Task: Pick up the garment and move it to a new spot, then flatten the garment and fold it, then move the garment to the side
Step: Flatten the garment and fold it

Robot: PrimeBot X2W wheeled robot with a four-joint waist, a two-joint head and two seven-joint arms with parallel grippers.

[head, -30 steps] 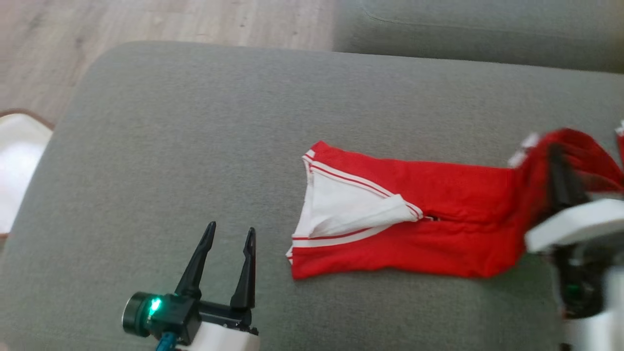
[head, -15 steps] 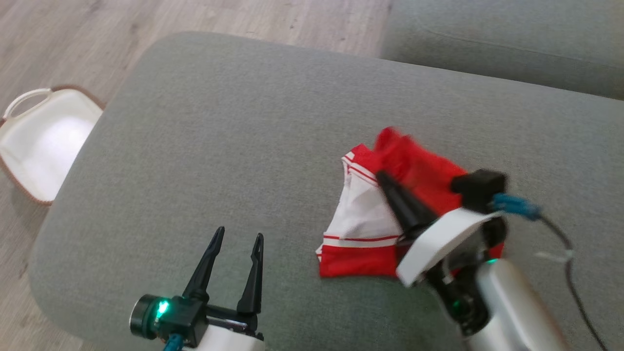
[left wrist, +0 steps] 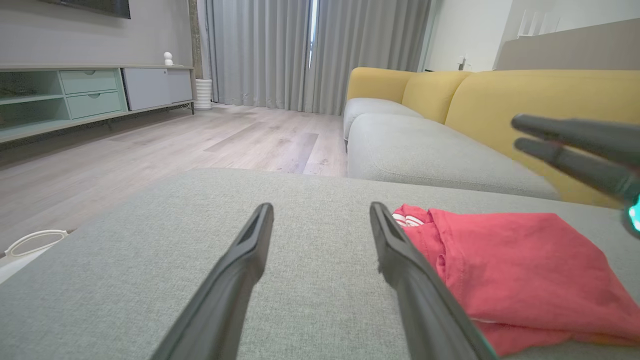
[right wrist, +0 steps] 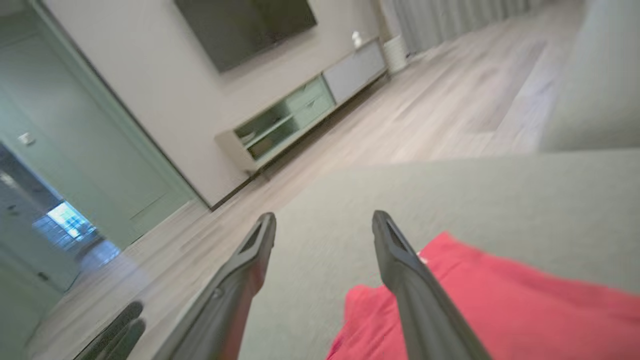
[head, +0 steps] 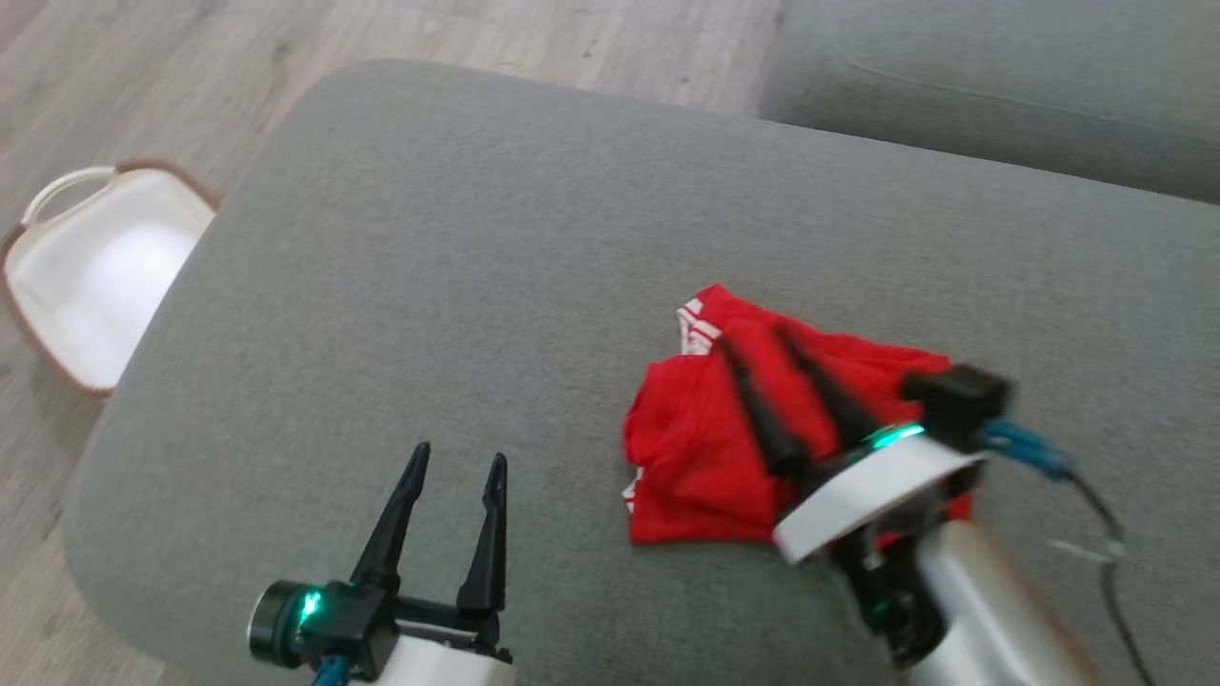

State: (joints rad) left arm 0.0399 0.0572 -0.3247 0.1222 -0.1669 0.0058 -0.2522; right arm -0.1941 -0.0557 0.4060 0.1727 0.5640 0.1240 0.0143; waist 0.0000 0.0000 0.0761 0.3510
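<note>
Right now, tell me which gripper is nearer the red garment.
Right. The right gripper hangs over the red garment; the left gripper stands apart, to its left.

Grey seat cushion [head: 477, 286]: broad, rounded corners, woven cover, spans most of the head view.
Second grey seat [head: 1001, 86]: far right, narrow gap between the two.
Wood-plank floor [head: 381, 38]: pale, far and left.
White basket [head: 105, 286]: brown rim, loop handle, on the floor just beside the cushion's left edge.
Yellow backrest [left wrist: 525, 95]: behind the far seat.
Grey curtains [left wrist: 280, 50]: far wall, white ribbed pot [left wrist: 203, 93] at their foot.
Low cabinet [left wrist: 90, 92]: left wall, dark screen [right wrist: 245, 25] above.
</note>
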